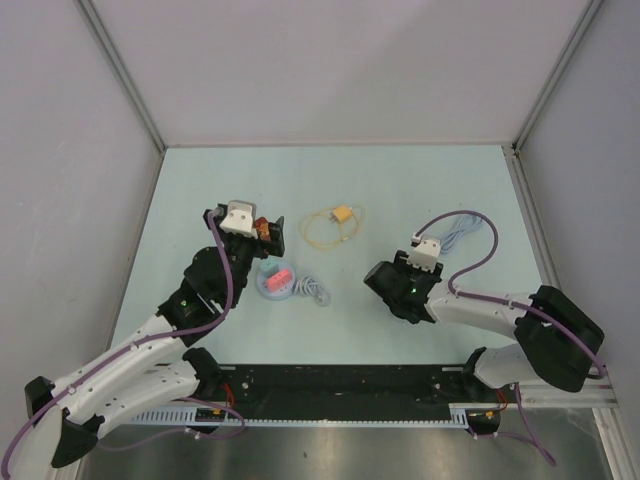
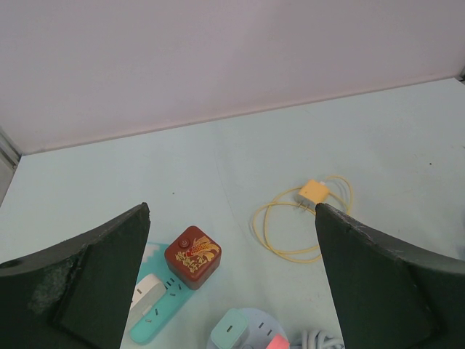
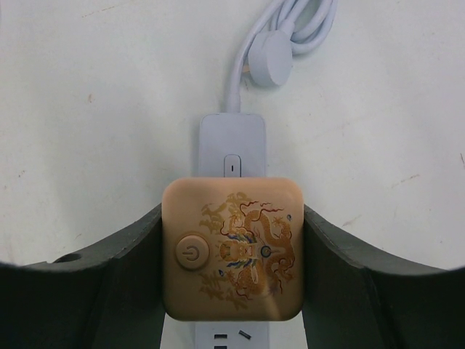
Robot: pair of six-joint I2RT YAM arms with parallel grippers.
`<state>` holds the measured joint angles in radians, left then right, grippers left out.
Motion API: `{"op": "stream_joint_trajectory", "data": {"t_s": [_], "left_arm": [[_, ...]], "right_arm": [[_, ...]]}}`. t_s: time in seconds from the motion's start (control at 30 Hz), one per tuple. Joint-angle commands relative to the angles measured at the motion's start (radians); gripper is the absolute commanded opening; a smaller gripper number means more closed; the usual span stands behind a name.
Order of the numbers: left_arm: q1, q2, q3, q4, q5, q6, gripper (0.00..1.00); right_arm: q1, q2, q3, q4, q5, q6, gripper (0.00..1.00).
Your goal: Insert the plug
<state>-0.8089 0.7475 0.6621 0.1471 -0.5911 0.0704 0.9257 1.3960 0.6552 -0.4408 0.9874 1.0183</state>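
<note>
Nearest the right wrist lens sits the tan cube plug (image 3: 232,251), clamped on both flanks by the fingers (image 3: 123,276) of your right gripper (image 3: 232,218). It sits directly over the white power strip (image 3: 232,145) and hides the strip's middle sockets; only a pair of slots shows at the strip's near end. You cannot tell from this view whether the prongs have met the strip's face or hang above it, so go slowly. Keep the cube's edges square to the strip's long sides, centre it across the strip's width, and press straight down without rocking. The strip looks loose on the table, with its cable (image 3: 290,29) coiled just beyond its far end, so a slanted push may well make it skate. Your left gripper (image 2: 231,218), jaws spread wide and holding nothing, hangs well to the left of the strip near a red cube (image 2: 192,257); consider bringing it across to pin the strip.
</note>
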Motion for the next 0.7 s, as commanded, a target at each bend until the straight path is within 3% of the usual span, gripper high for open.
{"op": "stream_joint_trajectory", "data": {"t_s": [0.0, 0.2, 0.3, 0.4, 0.43, 0.5, 0.53, 0.67], "left_arm": [[0.004, 0.003, -0.006, 0.025, -0.001, 0.006, 1.0], [0.004, 0.006, -0.006, 0.025, 0.004, 0.003, 1.0], [0.004, 0.006, -0.006, 0.025, 0.001, 0.005, 1.0], [0.004, 0.007, -0.006, 0.026, 0.002, 0.003, 1.0], [0.004, 0.007, -0.006, 0.025, 0.004, 0.003, 1.0], [0.004, 0.009, -0.006, 0.025, 0.005, 0.0, 1.0], [0.004, 0.01, -0.006, 0.025, 0.007, 0.0, 1.0], [0.004, 0.01, -0.006, 0.025, 0.01, -0.001, 1.0]], "right_arm": [[-0.01, 0.011, -0.074, -0.145, -0.409, 0.026, 0.0], [-0.059, -0.075, -0.075, -0.182, -0.431, 0.017, 0.0], [-0.056, -0.081, -0.074, -0.174, -0.454, 0.009, 0.07], [-0.056, -0.121, -0.063, -0.171, -0.457, -0.004, 0.24], [-0.059, -0.152, -0.049, -0.174, -0.452, -0.01, 0.36], [-0.083, -0.178, -0.029, -0.197, -0.455, -0.021, 0.48], [-0.094, -0.198, -0.01, -0.206, -0.458, -0.024, 0.61], [-0.149, -0.23, 0.05, -0.26, -0.483, -0.061, 0.87]]}}
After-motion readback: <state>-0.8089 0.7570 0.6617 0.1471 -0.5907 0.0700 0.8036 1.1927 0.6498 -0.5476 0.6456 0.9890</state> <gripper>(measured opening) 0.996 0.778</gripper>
